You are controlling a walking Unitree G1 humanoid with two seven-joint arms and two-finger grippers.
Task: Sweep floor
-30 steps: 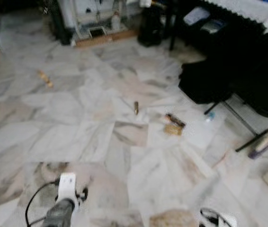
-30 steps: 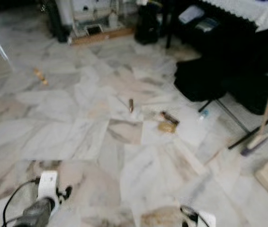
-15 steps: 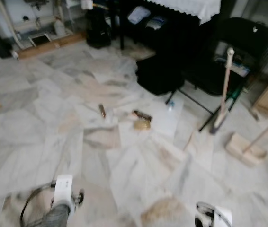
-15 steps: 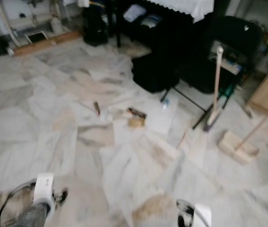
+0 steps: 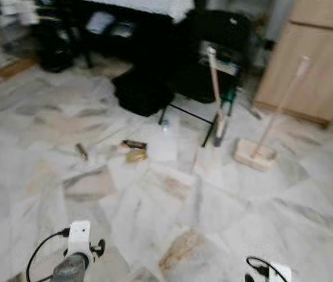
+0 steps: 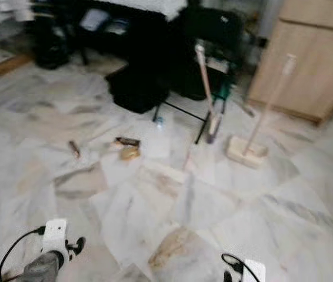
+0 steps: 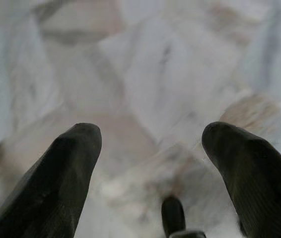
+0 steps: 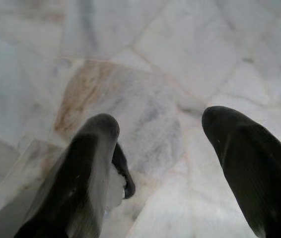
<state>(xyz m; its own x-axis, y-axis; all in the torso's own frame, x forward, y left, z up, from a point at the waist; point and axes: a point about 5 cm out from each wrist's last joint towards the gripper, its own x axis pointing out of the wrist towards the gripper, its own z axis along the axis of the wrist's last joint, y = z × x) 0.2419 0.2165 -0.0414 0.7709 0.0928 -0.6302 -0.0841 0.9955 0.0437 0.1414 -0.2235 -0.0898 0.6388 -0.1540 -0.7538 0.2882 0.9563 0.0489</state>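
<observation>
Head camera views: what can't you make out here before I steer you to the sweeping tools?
- Litter pieces on the marble floor: too small and blurred to identify.
- Broom: its head merges with dark chair legs, bristles unclear.
- Long-handled dustpan: blur hides its opening.
- Under the black table: shadow hides the items.
- Left gripper and right gripper: both open over bare floor.

The pale marble floor (image 5: 155, 211) carries scattered litter: a small brown stick (image 5: 82, 151), a dark wrapper (image 5: 134, 144) touching a tan scrap (image 5: 136, 155), and a small clear plastic bit near the chair.
</observation>
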